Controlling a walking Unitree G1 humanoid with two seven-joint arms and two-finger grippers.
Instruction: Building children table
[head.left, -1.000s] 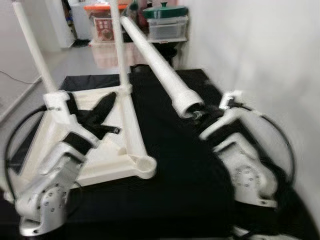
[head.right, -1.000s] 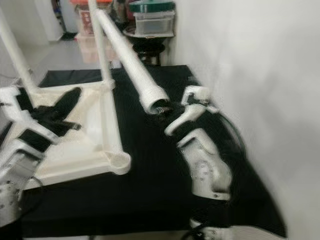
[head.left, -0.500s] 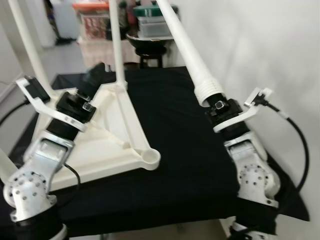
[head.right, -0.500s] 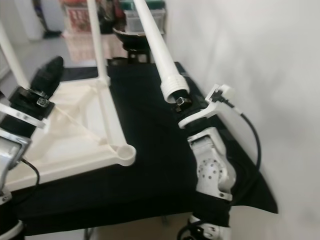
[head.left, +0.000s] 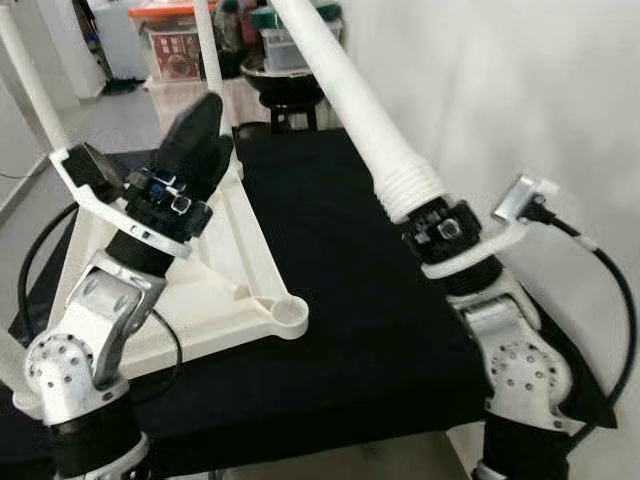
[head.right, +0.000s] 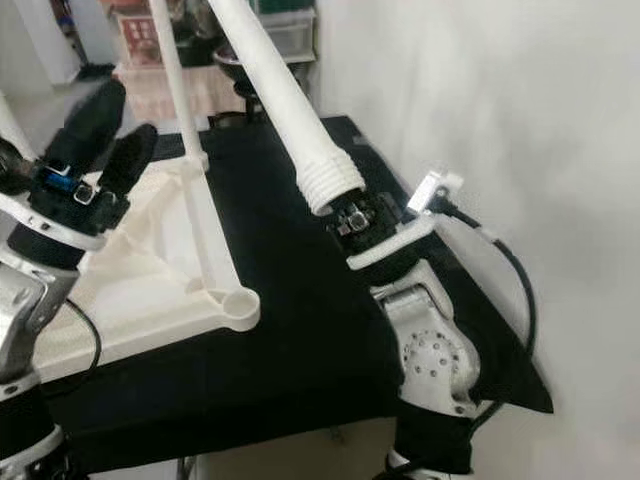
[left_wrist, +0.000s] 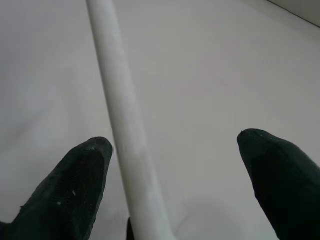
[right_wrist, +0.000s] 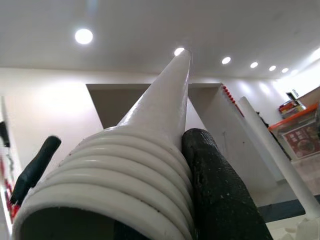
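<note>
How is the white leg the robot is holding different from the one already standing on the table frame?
The held leg is loose, tilted, gripped at its threaded end by the right gripper. The fitted leg stands upright, joined to the table frame, and looks thinner. The open left gripper is near it. Both are white and tapered.

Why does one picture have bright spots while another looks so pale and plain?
Right wrist view: it looks up past the threaded table leg at glaring ceiling lights. Left wrist view: evenly lit pale surface behind a white leg, soft focus, with its black fingers spread apart.
</note>
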